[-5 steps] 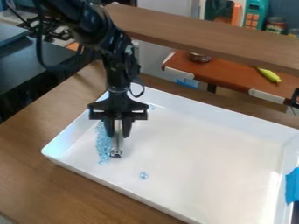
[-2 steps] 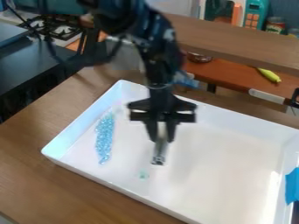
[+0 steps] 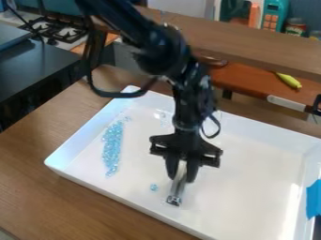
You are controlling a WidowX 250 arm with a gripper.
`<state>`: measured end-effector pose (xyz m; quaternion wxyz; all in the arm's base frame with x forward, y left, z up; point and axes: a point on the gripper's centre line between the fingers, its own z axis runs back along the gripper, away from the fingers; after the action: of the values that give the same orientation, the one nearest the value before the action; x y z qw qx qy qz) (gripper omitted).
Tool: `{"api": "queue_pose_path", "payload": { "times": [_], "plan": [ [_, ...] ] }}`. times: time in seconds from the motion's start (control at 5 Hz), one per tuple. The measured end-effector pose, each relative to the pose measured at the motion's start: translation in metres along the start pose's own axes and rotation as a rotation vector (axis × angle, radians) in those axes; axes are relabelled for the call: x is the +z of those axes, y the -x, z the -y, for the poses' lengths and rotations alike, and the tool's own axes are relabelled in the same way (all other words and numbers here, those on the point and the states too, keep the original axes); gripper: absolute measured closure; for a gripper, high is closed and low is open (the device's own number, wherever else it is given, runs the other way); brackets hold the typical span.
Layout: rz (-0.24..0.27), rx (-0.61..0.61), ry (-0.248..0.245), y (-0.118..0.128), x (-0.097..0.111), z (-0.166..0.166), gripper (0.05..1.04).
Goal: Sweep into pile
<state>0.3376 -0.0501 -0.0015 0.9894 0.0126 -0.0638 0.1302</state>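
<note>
The black gripper point(image 3: 181, 174) hangs over the middle of the white tray point(image 3: 254, 164), shut on a grey metallic sweeping tool point(image 3: 177, 189). The tool's lower end is at the tray floor, to the right of and slightly below a small light-blue bead cluster point(image 3: 154, 187). A long narrow pile of light-blue beads point(image 3: 112, 146) lies along the tray's left side. A few clear-looking beads point(image 3: 162, 115) are scattered near the back wall, left of the arm.
A brown wooden table point(image 3: 56, 201) surrounds the tray, with blue tape point(image 3: 314, 199) on the tray's right wall. Behind are a wooden beam point(image 3: 251, 44), a red-brown shelf with a yellow banana point(image 3: 289, 80), and a toy stove point(image 3: 59, 30) at upper left.
The gripper and its tool have moved from beside the long bead pile rightward, then toward the tray's front. Beads behind the arm near the back now show. The small front cluster has stayed about where it was.
</note>
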Motion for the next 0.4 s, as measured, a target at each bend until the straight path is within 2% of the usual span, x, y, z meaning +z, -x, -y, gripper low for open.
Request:
{"api": "queue_pose_path", "payload": {
  "times": [0.2, 0.4],
  "plan": [
    [0.009, -0.014, -0.029, -0.002, -0.003, -0.006, 0.756],
    [-0.012, -0.003, -0.052, 0.003, -0.003, -0.03, 0.756]
  ]
}}
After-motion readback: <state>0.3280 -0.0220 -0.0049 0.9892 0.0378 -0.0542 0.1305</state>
